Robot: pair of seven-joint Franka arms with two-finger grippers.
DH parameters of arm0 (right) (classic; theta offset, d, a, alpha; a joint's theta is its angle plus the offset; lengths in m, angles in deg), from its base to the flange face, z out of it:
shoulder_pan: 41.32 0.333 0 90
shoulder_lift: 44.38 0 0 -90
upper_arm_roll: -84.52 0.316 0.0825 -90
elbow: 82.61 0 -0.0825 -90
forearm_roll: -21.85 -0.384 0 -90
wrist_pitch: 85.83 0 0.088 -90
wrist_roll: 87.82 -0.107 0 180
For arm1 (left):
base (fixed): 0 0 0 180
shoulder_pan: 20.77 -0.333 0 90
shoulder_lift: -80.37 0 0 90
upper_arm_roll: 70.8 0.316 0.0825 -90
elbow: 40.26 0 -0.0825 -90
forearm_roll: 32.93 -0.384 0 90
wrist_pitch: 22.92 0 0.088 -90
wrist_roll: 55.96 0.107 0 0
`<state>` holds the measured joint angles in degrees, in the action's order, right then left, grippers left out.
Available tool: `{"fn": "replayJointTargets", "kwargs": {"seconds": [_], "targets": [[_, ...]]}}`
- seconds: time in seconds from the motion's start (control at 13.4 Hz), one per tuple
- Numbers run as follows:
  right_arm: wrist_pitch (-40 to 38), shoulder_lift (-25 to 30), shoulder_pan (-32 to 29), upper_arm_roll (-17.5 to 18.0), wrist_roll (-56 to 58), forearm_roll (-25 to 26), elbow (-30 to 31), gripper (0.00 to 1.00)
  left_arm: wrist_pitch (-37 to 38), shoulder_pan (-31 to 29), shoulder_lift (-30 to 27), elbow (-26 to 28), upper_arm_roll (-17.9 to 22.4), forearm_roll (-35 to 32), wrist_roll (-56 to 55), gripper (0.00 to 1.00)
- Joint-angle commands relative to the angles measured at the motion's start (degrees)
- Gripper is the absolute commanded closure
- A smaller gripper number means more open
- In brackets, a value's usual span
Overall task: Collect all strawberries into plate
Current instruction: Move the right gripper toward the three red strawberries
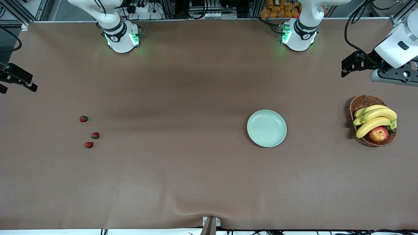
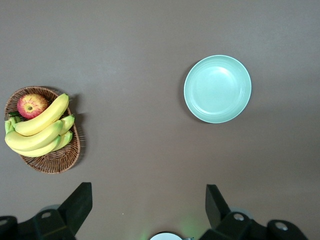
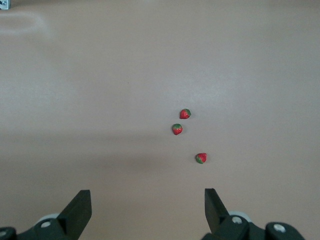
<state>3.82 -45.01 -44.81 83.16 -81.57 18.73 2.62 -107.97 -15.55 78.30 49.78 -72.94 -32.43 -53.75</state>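
Note:
Three small red strawberries lie loose on the brown table toward the right arm's end: one (image 1: 83, 118), a second (image 1: 95, 135) and a third (image 1: 88, 145). The right wrist view shows the same three (image 3: 185, 114) (image 3: 177, 129) (image 3: 201, 158). The pale mint-green plate (image 1: 266, 128) (image 2: 217, 89) sits empty toward the left arm's end. My right gripper (image 1: 16, 85) (image 3: 146, 197) hangs open and empty over bare table, apart from the berries. My left gripper (image 1: 346, 67) (image 2: 148, 195) hangs open and empty over bare table, near the basket.
A brown wicker basket (image 1: 361, 101) (image 2: 55, 160) stands at the left arm's end, beside the plate. It holds a bunch of bananas (image 1: 375, 119) (image 2: 40, 130) and a red-yellow apple (image 1: 378, 133) (image 2: 31, 105). The table cover wrinkles at the front edge (image 1: 196, 209).

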Motion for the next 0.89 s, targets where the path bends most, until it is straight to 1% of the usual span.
{"fn": "replayJointTargets", "kwargs": {"seconds": [0.0,0.3,0.52,0.82], "targets": [[-0.88,-0.6,-1.26,0.75,1.05,0.74,-1.29,0.0,1.03,-0.65,0.57,-1.28,-0.41,0.55,0.42,0.0],[-0.88,-0.69,-1.34,0.84,0.96,0.48,-1.2,0.0,1.03,0.05,1.09,-1.54,-0.49,0.29,-0.19,0.0],[-0.88,-1.74,-1.43,0.75,0.87,0.21,-0.85,0.0,1.03,0.23,1.1,-1.63,-0.49,0.29,-0.46,0.0],[-0.8,-7.18,-1.43,0.75,0.96,0.92,-0.94,0.0,1.03,-0.39,1.1,-1.63,-0.49,0.37,-0.46,0.0]]}}
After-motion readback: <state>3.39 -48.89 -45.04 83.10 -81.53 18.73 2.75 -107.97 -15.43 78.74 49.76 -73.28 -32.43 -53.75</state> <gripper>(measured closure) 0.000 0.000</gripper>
